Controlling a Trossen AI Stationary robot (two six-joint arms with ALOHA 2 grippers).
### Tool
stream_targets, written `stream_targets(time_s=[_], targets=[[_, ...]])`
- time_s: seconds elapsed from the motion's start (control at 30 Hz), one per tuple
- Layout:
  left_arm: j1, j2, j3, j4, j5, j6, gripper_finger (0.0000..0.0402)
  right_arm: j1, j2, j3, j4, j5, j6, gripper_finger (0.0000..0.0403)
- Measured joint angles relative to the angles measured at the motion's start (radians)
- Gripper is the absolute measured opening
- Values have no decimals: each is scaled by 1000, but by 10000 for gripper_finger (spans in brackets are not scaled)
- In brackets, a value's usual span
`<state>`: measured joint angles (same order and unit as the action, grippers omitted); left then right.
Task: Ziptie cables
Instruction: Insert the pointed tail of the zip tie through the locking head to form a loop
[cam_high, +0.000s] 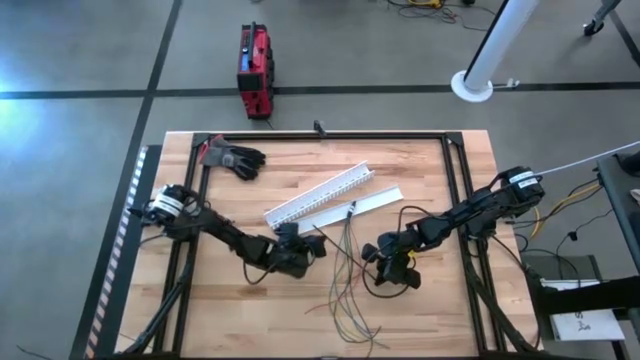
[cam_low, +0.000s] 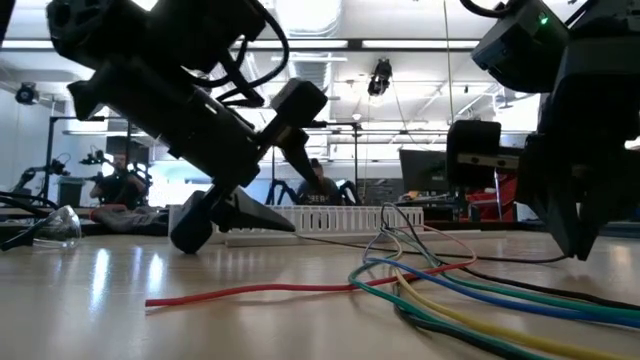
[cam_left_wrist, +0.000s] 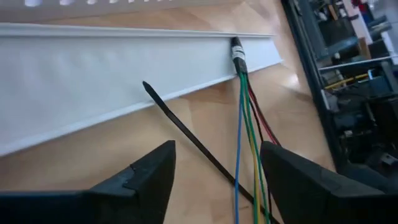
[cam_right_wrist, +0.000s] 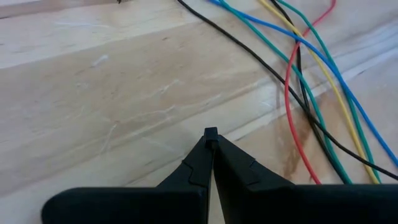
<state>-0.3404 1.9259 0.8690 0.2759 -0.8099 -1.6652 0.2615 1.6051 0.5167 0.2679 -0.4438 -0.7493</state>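
The cables (cam_high: 350, 270) are thin green, blue, yellow, red and dark wires lying loose on the wooden table, fanning toward its near edge. At their far end a dark sleeve (cam_left_wrist: 237, 53) bunches them, resting on the white lid. A black zip tie (cam_left_wrist: 186, 134) lies across them. My left gripper (cam_left_wrist: 217, 149) is open, low over the table left of the cables, its fingers on either side of the zip tie. My right gripper (cam_right_wrist: 210, 140) is shut just right of the cables (cam_right_wrist: 311, 68), pointing down, with a small dark nub at its tips that I cannot identify.
A white slotted channel (cam_high: 320, 192) and its flat lid (cam_high: 368, 204) lie slantwise just beyond the cables. A black and red glove (cam_high: 235, 158) sits at the far left. Black frame rails (cam_high: 455, 180) run along the table's sides. Clear glasses (cam_low: 50, 225) lie at the left in the low view.
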Motion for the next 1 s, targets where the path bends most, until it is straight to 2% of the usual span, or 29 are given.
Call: stream_targets(time_s=[0.1, 0.2, 0.3, 0.4, 0.5, 0.73, 1.0], targets=[[15, 1, 31, -42, 38, 27, 228, 0, 0, 3, 3, 1, -7, 0], [34, 4, 89, -165, 98, 9, 228, 1, 0, 18, 5, 24, -11, 0], [48, 11, 144, -298, 123, -68, 221, 2, 0, 31, 0, 29, -12, 0], [62, 11, 160, -363, 147, -180, 212, 7, 0, 35, -1, 29, -12, 0], [79, 7, 154, -355, 172, -244, 201, 7, 0, 35, -1, 29, -13, 0], [127, 7, 152, -316, 223, -234, 178, 18, 0, 35, 7, 28, -35, 0], [184, 6, 152, -301, 258, -259, 177, 18, 0, 35, 22, 26, -36, 0]])
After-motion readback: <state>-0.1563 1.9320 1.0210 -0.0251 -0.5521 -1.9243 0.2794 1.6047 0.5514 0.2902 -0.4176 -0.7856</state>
